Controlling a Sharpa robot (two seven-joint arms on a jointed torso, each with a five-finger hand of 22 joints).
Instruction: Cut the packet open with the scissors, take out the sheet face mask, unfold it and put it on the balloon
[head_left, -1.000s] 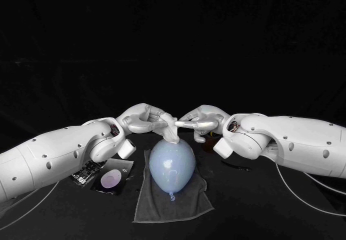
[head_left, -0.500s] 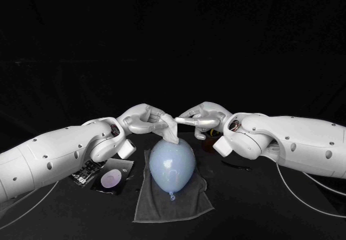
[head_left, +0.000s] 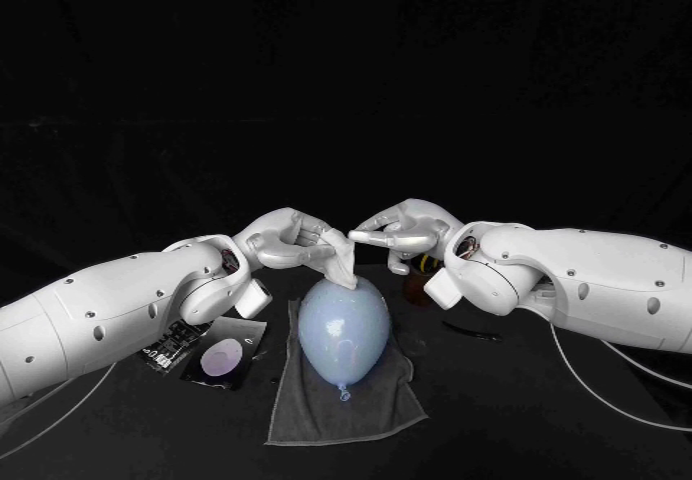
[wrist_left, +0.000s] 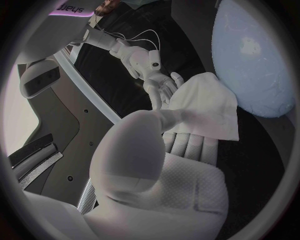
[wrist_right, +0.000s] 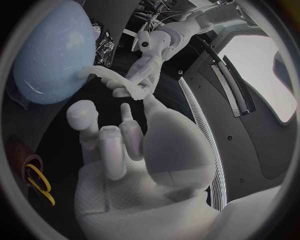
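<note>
The sheet face mask (head_left: 342, 262), folded to a small white sheet, hangs from my left hand (head_left: 289, 241). I have its upper edge pinched between my thumb and my fingers (wrist_left: 187, 146), and the rest of it hangs free. Its lower corner reaches the far end of the balloon (head_left: 343, 325); I cannot tell whether the two touch. The balloon is pale blue and lies lengthwise on a grey towel (head_left: 346, 408), with its knot pointing toward me.

My right hand (head_left: 401, 232) is just beside the mask on the other side. Its fingers (wrist_right: 111, 150) are loosely bent and apart, with nothing in them. The fingertips are close to the mask's top corner, but I cannot make out contact.

The packet (head_left: 219, 358) lies flat on the table (head_left: 548, 430), near the towel and below my left forearm. The yellow handles of the scissors (wrist_right: 39, 184) stick out of a brown cup near my right hand.
</note>
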